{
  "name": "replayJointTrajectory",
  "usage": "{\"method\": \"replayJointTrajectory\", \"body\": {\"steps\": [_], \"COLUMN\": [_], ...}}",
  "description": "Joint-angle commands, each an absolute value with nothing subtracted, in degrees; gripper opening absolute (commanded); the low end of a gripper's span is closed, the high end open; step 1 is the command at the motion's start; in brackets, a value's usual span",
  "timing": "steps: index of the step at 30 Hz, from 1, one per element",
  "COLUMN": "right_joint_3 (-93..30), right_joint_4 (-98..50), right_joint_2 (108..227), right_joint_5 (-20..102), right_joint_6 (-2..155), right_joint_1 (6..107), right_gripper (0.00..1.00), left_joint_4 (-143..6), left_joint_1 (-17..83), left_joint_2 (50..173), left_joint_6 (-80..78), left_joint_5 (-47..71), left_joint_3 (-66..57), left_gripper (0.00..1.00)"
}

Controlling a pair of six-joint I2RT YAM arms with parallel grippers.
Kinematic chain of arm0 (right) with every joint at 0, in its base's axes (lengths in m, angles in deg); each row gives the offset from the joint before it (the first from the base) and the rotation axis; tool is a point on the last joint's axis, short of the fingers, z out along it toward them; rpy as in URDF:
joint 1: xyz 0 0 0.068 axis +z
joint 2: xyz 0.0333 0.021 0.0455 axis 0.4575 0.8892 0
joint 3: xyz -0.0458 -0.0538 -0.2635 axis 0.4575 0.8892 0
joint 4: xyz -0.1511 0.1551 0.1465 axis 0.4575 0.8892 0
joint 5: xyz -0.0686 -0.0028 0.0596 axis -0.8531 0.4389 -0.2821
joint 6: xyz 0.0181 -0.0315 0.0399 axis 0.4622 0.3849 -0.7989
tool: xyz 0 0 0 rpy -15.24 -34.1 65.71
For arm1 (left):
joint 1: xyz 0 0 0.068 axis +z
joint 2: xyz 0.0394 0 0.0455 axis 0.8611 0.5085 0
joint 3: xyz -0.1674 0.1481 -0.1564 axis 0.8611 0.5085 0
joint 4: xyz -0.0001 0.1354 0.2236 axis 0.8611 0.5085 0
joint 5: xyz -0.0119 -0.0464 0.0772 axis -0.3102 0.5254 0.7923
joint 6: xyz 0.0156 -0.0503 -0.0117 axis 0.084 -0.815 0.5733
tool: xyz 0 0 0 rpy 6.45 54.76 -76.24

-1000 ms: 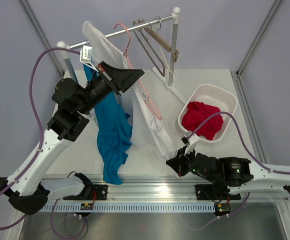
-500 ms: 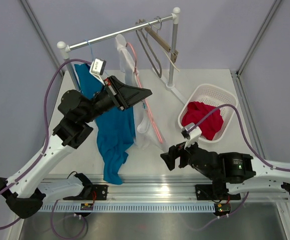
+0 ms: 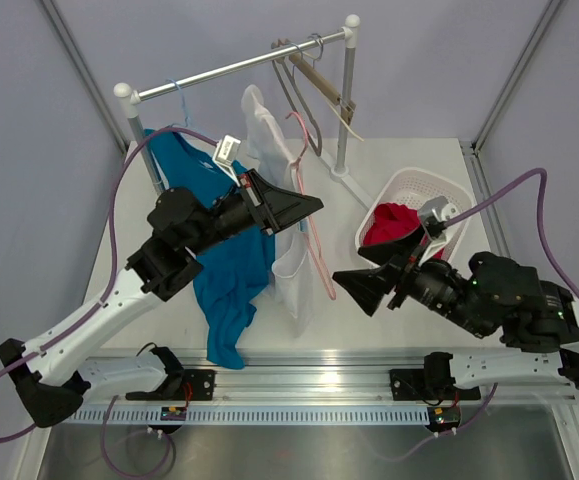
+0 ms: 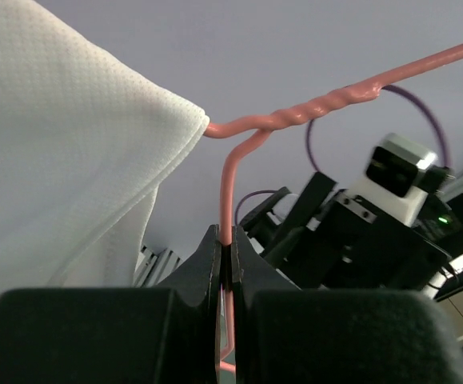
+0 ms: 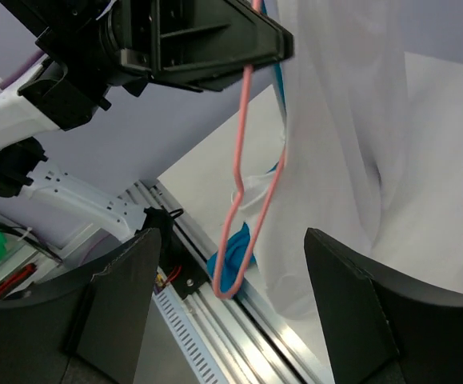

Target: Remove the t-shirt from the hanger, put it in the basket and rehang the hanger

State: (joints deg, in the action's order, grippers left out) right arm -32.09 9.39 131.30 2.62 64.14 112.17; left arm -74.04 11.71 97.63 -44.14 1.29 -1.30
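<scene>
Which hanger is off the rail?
The pink wire hanger, in the left pincer; the blue wire hanger and brown wooden hangers hang on the metal rail.

A white counter (image 3: 409, 155) is shown, with a metal clothes rack (image 3: 229, 70) stood on its far half. A white plastic basket (image 3: 424, 174) is set near the right edge, with a red garment (image 3: 387, 225) heaped inside. The lower end of a blue garment (image 3: 224, 300) is draped toward the near edge, left of middle.

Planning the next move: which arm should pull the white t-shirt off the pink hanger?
Right. The right gripper is free, jaws open, facing the white t-shirt; the left gripper is shut on the pink hanger, holding it up.
</scene>
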Motion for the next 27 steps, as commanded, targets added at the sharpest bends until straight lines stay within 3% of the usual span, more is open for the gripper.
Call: {"method": "replayJointTrajectory", "body": {"steps": [1,4,7,9,15,17,19,21,23,27], "right_joint_3": [-35.0,-36.5,-35.7,-35.4,-34.2,-33.3,-32.2,-32.2,-32.5,-32.3], "right_joint_4": [9.6,9.3,7.4,6.8,7.6,7.3,6.2,6.2,6.5,5.9], "right_joint_2": [138.3,141.6,142.0,142.0,143.0,142.9,142.3,142.6,143.0,143.8], "right_joint_5": [-4.7,-9.4,-12.4,-13.0,-15.6,-17.0,-17.6,-17.7,-17.5,-17.0], "right_joint_6": [71.2,73.6,75.1,75.5,74.8,74.4,74.4,74.5,74.4,74.4], "right_joint_1": [112.0,112.0,111.9,112.0,112.0,112.0,112.0,111.9,111.9,111.2], "right_gripper": [0.83,0.79,0.62,0.56,0.53,0.32,0.23,0.28,0.41,0.26], "left_joint_4": [-76.9,-77.6,-77.6,-77.6,-78.3,-78.5,-78.4,-78.6,-79.1,-79.7], "left_joint_1": [10.5,9.1,8.1,7.9,7.3,7.1,7.1,7.1,7.1,7.1], "left_joint_2": [99.0,100.2,100.7,100.8,100.2,100.0,99.6,99.4,99.4,99.3], "left_joint_6": [-41.3,-41.3,-41.3,-41.3,-42.1,-42.2,-42.4,-42.7,-43.1,-44.0], "left_joint_5": [5.3,5.4,5.1,4.8,4.3,4.3,4.2,4.0,3.6,2.6], "left_joint_3": [-1.9,-2.6,-3.5,-3.7,-3.6,-3.5,-3.3,-3.1,-3.1,-2.8], "left_gripper": [0.0,0.0,0.0,0.0,0.0,0.0,0.0,0.0,0.0,0.0]}}
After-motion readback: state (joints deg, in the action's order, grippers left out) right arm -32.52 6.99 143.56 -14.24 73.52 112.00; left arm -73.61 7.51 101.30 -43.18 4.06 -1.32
